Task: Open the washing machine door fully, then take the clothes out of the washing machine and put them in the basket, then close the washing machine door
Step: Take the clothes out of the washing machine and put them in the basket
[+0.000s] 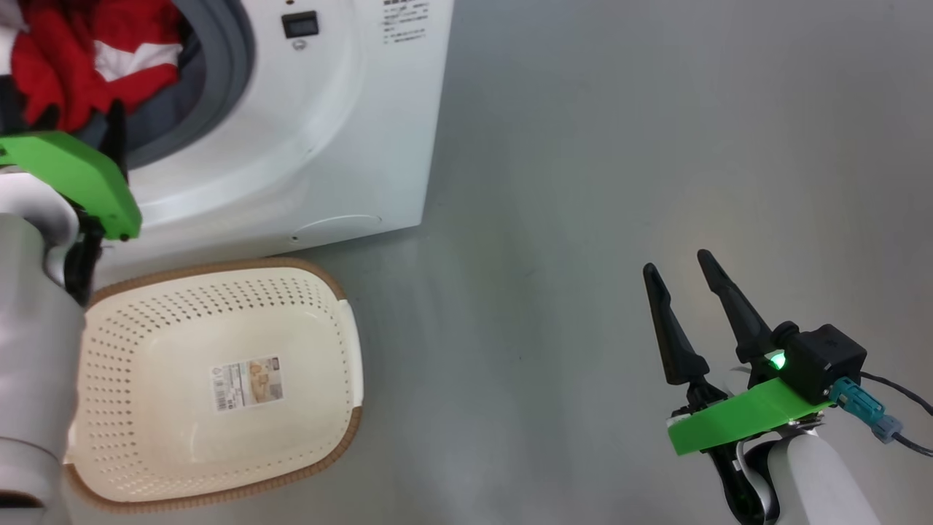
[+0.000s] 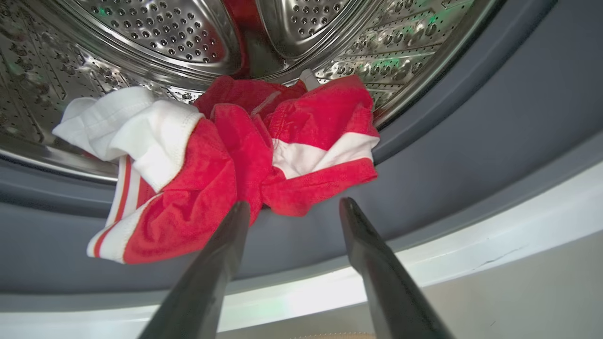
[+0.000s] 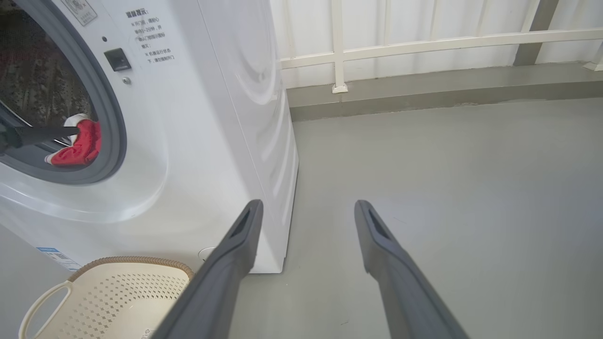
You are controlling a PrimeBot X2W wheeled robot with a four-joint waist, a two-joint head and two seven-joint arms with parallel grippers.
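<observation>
— Left wrist view is showing the clothes (image 2: 226, 160) where?
— They are lying bunched at the front lip of the steel drum (image 2: 165, 28), spilling over the grey seal (image 2: 471, 141) of the washing machine (image 1: 328, 146).
— Is the left gripper (image 2: 294, 203) gripping them?
— No, its fingers are standing spread, tips just before the red fabric. Whether one is touching it cannot be told.
— And the right gripper (image 1: 676, 261)?
— It is hovering spread, holding nothing, over the floor (image 1: 583, 219), well apart from the machine.
— The basket (image 1: 350, 343)?
— It is sitting on the floor just beside the machine's front bottom edge, below the opening.
</observation>
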